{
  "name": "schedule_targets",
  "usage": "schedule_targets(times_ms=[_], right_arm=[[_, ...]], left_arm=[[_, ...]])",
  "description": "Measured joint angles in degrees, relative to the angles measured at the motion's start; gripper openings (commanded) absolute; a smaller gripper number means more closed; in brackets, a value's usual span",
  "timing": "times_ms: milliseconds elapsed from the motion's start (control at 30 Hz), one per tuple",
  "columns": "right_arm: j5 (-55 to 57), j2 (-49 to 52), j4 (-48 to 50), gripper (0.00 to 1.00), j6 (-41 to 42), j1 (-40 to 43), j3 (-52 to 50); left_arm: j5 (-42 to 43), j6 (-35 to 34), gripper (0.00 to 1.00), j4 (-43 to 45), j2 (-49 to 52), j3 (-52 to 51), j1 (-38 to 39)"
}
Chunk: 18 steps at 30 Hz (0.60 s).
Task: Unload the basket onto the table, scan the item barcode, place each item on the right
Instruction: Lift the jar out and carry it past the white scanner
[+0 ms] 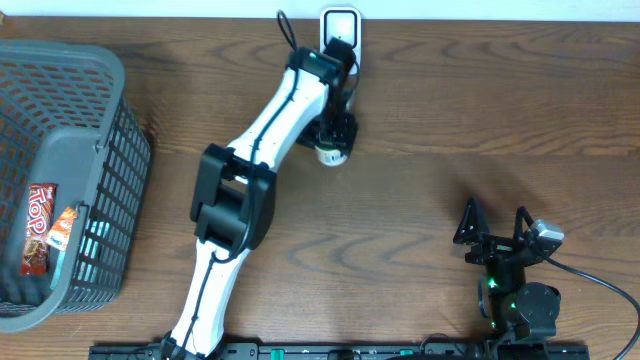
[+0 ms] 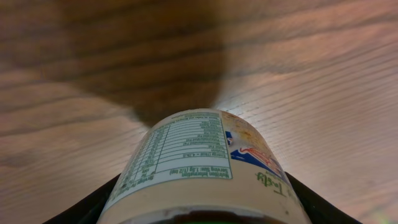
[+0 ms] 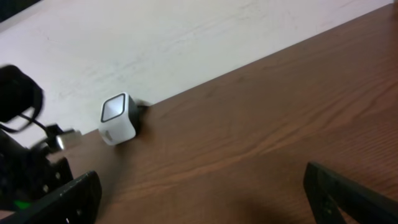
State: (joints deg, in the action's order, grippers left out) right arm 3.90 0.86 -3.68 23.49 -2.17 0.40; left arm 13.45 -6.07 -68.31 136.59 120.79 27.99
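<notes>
Jaws of my left gripper clasp the jar, long axis running out from the wrist camera. I see the scanner near it, toward top centre overhead; my right gripper rests splayed at lower right, well apart.

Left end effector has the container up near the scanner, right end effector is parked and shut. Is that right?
Not quite: the right end effector is open, fingers spread wide, as the right wrist view shows. The left end effector does hold the container near the scanner.
</notes>
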Motion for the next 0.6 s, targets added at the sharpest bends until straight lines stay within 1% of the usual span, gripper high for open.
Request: schedule_targets(times_ms=[67,133,333,467,600], right_arm=[[0.0,0.0,0.0,0.99,0.0,0.0,0.0],[0.0,0.0,0.0,0.99,0.0,0.0,0.0],[0.0,0.0,0.0,0.99,0.0,0.0,0.0],[0.0,0.0,0.0,0.99,0.0,0.0,0.0],[0.0,0.0,0.0,0.99,0.0,0.0,0.0]], left_arm=[[-1.3,-0.9,0.62,1.8,0.0,-1.1,1.1],[-2.7,-2.4,0.59,3.4,0.0,-1.5,2.3],[-4.9,-7.6,0.59,8.4,0.0,-3.7,6.1],[-7.1,-10.7,0.59,9.3,0.0,-6.0,8.6],[-8.1,-13.1,0.59,9.0,0.0,-6.1,10.4]])
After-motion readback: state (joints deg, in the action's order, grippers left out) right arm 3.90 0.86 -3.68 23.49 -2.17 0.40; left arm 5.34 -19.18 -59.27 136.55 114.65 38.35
